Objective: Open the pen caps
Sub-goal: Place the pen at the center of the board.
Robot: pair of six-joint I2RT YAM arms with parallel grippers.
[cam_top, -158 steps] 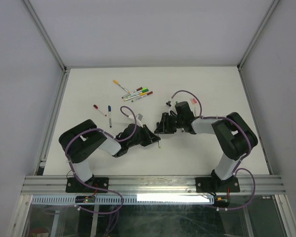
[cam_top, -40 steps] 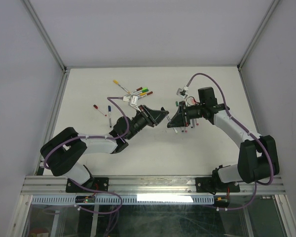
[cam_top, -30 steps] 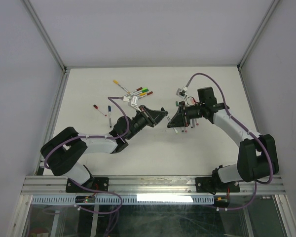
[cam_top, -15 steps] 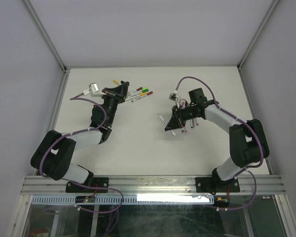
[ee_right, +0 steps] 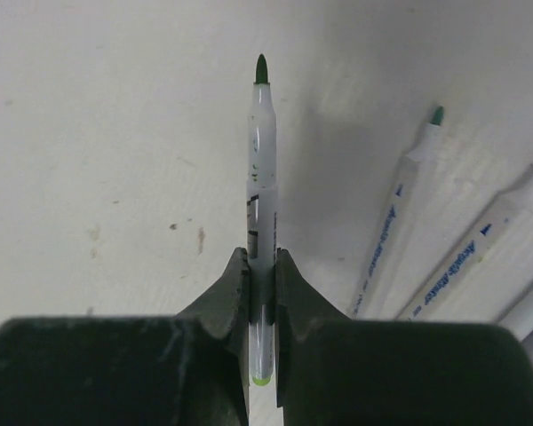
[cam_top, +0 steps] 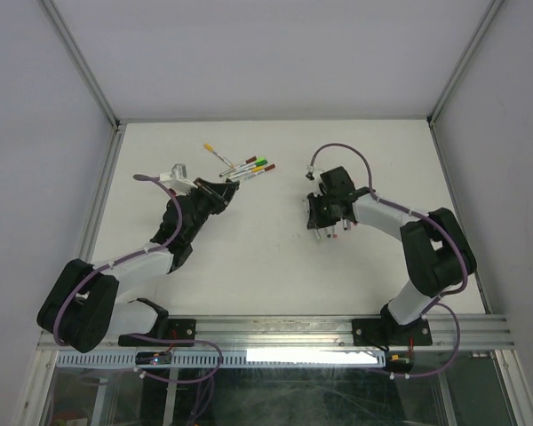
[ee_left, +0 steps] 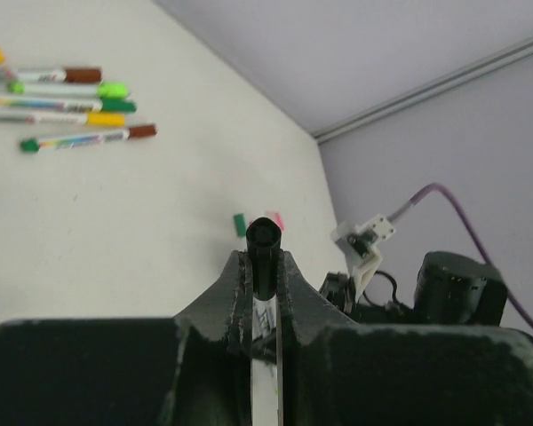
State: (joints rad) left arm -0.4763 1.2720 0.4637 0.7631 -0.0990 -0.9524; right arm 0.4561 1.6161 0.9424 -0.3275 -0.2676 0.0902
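My left gripper [cam_top: 223, 190] [ee_left: 264, 259] is shut on a loose black cap [ee_left: 265, 238] that sticks out past the fingertips. It is held just below a pile of capped pens [cam_top: 249, 167] [ee_left: 80, 106]. My right gripper [cam_top: 317, 216] [ee_right: 262, 259] is shut on an uncapped green pen [ee_right: 263, 160], tip pointing away, low over the table. More uncapped pens [ee_right: 395, 231] lie on the table just to its right. A loose green cap [ee_left: 240, 224] and a pink cap [ee_left: 275, 219] lie on the table by my right gripper.
A yellow-capped pen [cam_top: 218, 154] lies at the pile's left edge. Small loose caps [cam_top: 337, 235] lie by the right gripper. The white table [cam_top: 275, 275] is bordered by a metal frame and grey walls. The right arm [ee_left: 449, 284] shows in the left wrist view.
My left gripper has risen and moved toward the pile. My right gripper has moved slightly right with the green pen, beside the uncapped pens.
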